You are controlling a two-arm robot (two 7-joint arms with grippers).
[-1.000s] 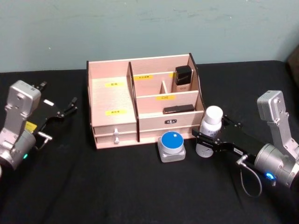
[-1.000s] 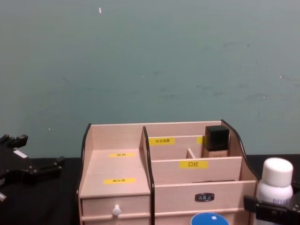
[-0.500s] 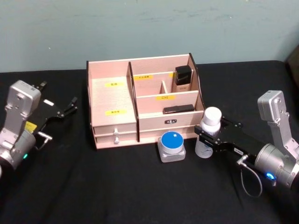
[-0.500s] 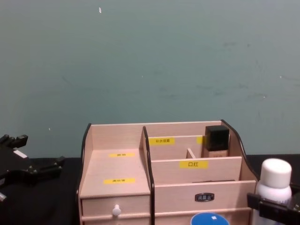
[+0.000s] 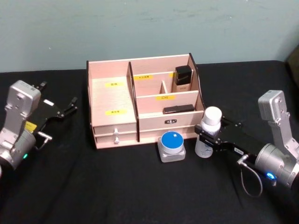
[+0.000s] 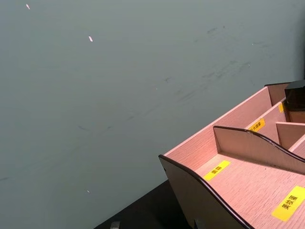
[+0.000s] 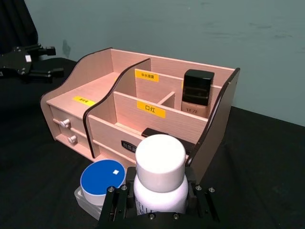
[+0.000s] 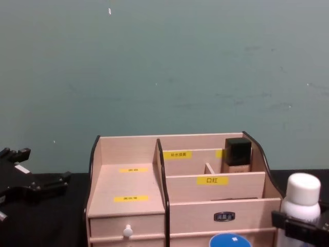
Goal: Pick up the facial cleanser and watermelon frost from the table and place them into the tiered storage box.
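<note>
right gripper clamped on white bottle beside the wooden box

the right gripper [image 5: 208, 141] is low over the black table [image 5: 117, 191], on the right side. its two black fingers press on both sides of the white bottle [image 5: 213, 115], approx. at the middle of the body. the bottle is upright, w/ a white cap on top. it is just beside the front right corner of the wooden box [image 5: 149, 122], not inside it. if its base touches the table or is a bit above it, this cannot be told.

the jar w/ blue lid [image 5: 171, 141] sits on the table just in front of the box, before its right half, & to the left of the bottle. jar & bottle are near. in the right wrist view the jar is just beside one finger of the gripper, contact not clear.

the box stands at the middle of the table, open side up. on its left is a wide stepped part w/ yellow labels & two small drawers w/ white knobs [image 5: 116, 135] below; on its right are smaller compartments. in the rear right compartment stands a dark-capped bottle [image 5: 183, 78]. in the compartment in front of it lies a flat dark thing [image 5: 179, 109].

the left gripper [image 5: 72, 105] is parked at the left of the table, well apart from the box, fingers spread & holding nothing.
</note>
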